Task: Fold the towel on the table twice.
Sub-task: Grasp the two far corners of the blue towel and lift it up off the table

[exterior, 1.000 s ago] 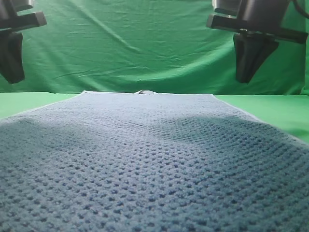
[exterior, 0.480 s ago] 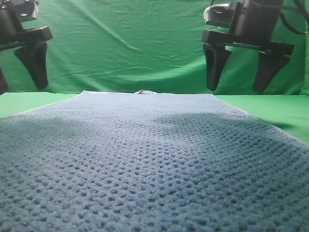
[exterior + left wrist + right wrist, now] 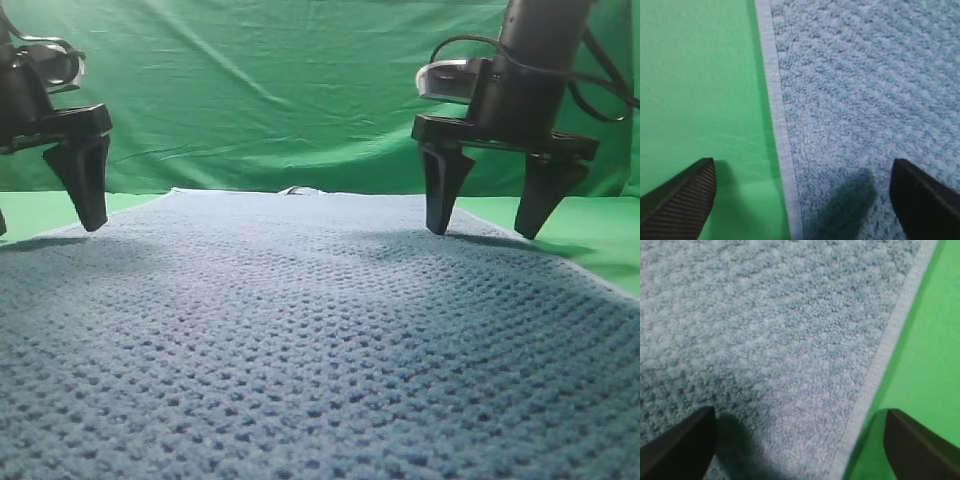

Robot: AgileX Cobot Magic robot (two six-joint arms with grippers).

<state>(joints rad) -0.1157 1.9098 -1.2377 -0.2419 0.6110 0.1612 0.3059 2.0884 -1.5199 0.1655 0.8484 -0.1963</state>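
The blue-grey waffle-weave towel [image 3: 320, 330] lies spread flat on the green table [image 3: 590, 230], its small white tag [image 3: 300, 190] at the far edge. My left gripper [image 3: 45, 228] hangs open low over the towel's left side, straddling the pale hem [image 3: 777, 125]; one finger is above the table [image 3: 695, 90], the other above the towel [image 3: 865, 100]. My right gripper [image 3: 482, 234] stands open low over the right edge, one finger over the towel [image 3: 765, 340], the other over the table [image 3: 935, 340]. Nothing is between either pair of fingers.
A wrinkled green backdrop curtain [image 3: 280, 90] hangs behind the table. Bare green table strips [image 3: 40, 210] show on both sides of the towel near its far corners.
Both grippers went from shut to wide open and came down from high up to just above the towel's left and right edges. The towel has not moved.
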